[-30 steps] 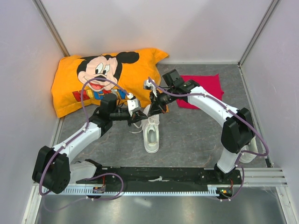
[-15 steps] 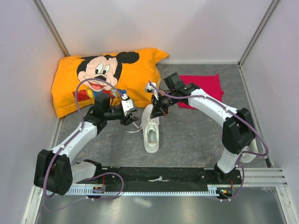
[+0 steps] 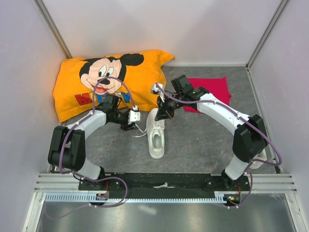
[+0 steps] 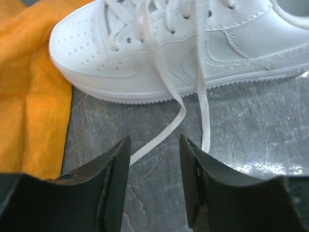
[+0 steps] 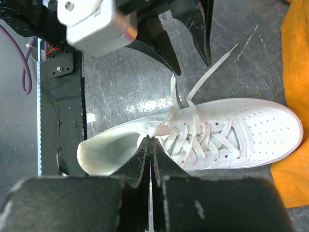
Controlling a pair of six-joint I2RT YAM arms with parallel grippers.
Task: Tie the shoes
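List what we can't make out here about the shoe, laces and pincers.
- Right wrist view: the right pincer is shut over the shoe at its laces. The pincer itself hides whether a lace is pinched.
- Left wrist view: the loose lace passes behind the open left pincer, so its end is hidden. The frame edge cuts off the heel.
- Top view: the laces are too thin to trace, and the right arm covers the toe.

From the top external mount, high above and behind the arm bases, looks steeply down and forward over the whole walled table point(image 3: 207, 140), from afar, bases along the bottom edge. From the left wrist, low and very near, faces slantingly down past own fingers point(image 4: 113, 183) at the side of the shoe point(image 4: 159, 63) filling the upper frame. From the right wrist, looks straight down from close above, toe at right. Shares with the left wrist view the shoe's laced side, the trailing lace point(image 4: 166, 128) and the pillow point(image 4: 34, 87) edge; catches the left gripper point(image 5: 192, 67) at upper centre.
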